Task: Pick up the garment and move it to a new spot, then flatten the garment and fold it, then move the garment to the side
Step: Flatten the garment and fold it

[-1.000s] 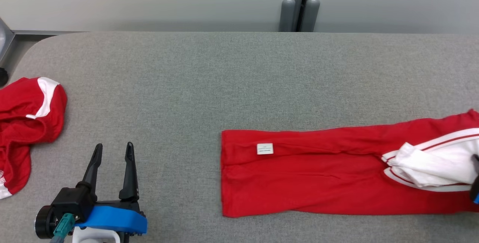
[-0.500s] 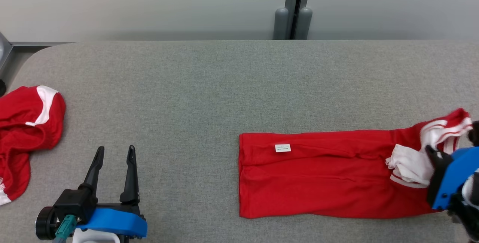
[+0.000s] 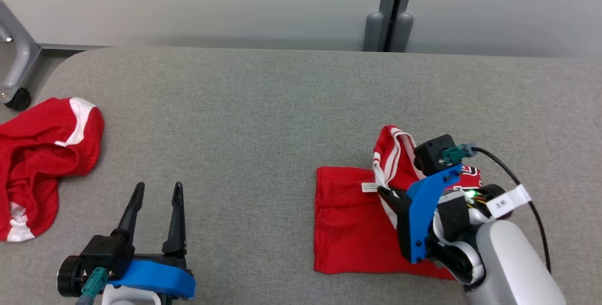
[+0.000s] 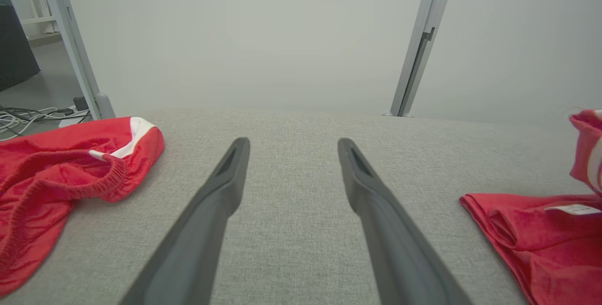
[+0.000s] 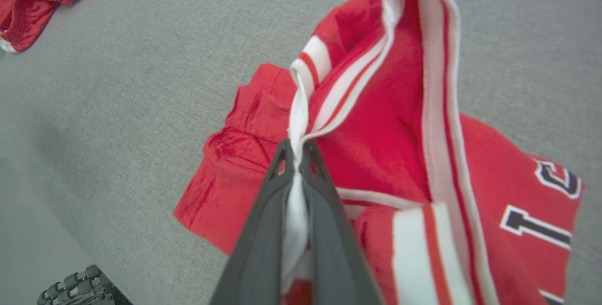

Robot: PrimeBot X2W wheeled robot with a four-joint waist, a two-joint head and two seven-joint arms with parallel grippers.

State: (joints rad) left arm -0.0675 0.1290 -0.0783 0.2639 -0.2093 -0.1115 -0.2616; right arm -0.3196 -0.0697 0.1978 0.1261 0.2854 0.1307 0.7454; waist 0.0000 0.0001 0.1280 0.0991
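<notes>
Right claw clamped red jersey end aloft; left claw gaped empty. We judged edges needed matching before release.

Matt cloth garment, coarse-woven table

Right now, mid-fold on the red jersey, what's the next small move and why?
Probably sweep the right gripper leftward toward the jersey's labelled edge, then lower: it's shut on the trim, and the lifted end spans only part of the flat layer.
</notes>
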